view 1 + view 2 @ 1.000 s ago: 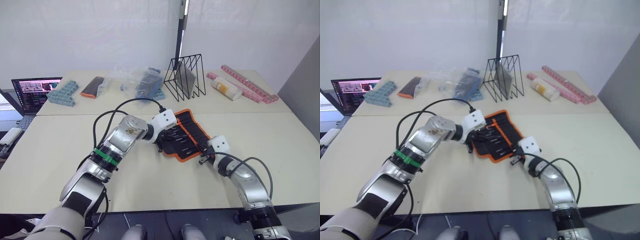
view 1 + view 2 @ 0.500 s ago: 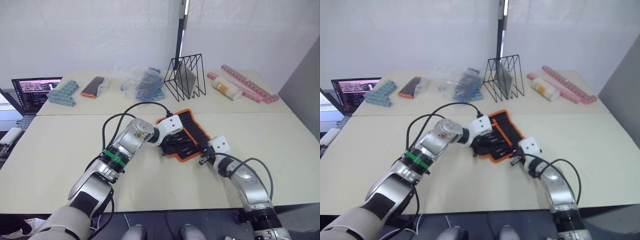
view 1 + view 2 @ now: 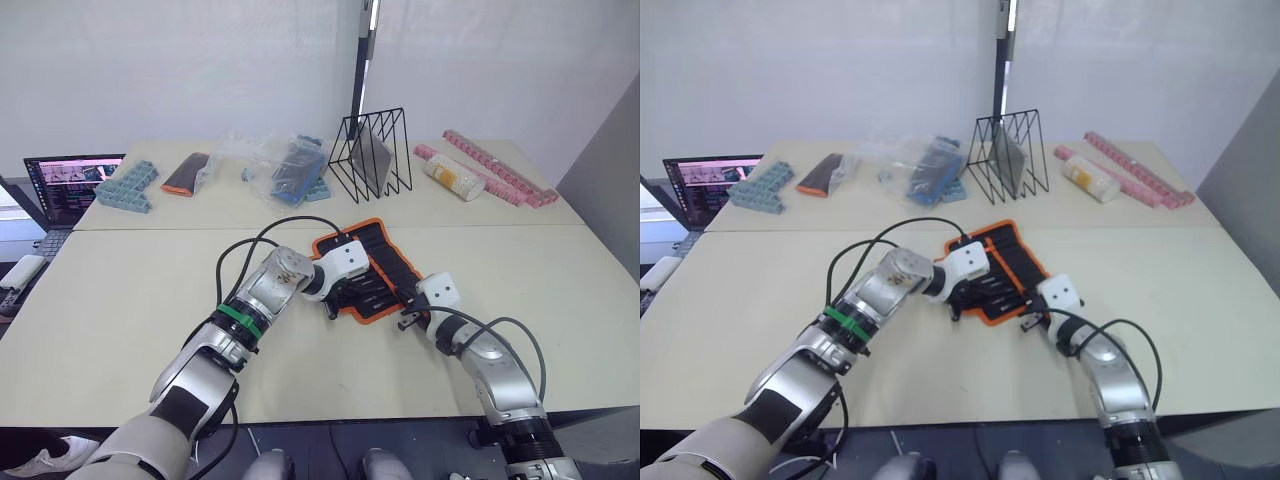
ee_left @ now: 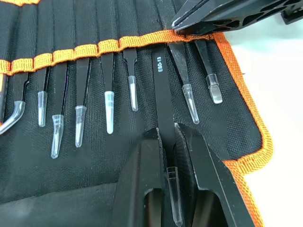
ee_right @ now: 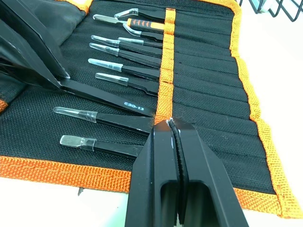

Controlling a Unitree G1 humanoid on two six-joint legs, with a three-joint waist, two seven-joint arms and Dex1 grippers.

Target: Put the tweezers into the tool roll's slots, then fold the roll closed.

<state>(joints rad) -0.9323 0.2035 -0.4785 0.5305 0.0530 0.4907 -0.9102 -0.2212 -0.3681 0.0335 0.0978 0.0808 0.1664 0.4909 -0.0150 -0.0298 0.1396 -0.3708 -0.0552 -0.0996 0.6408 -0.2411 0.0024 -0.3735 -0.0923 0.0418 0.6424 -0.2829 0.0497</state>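
Holding one slim black metal tweezer (image 4: 163, 109) near its capped tip, the left gripper (image 4: 166, 142) feeds it under the orange middle stripe (image 4: 90, 48) of the black fabric tool roll (image 5: 210, 101). The right gripper (image 5: 171, 126), fingers closed, pins this stripe. The tweezer seems stiff, light and slippery; the roll is soft.

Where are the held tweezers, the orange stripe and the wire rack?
Tweezers (image 4: 161, 90), left wrist view, on the shaft below the printed label.
Orange stripe (image 5: 165, 71), right wrist view, mid-length of the stripe.
Wire rack (image 3: 372, 155), left eye view, its middle.
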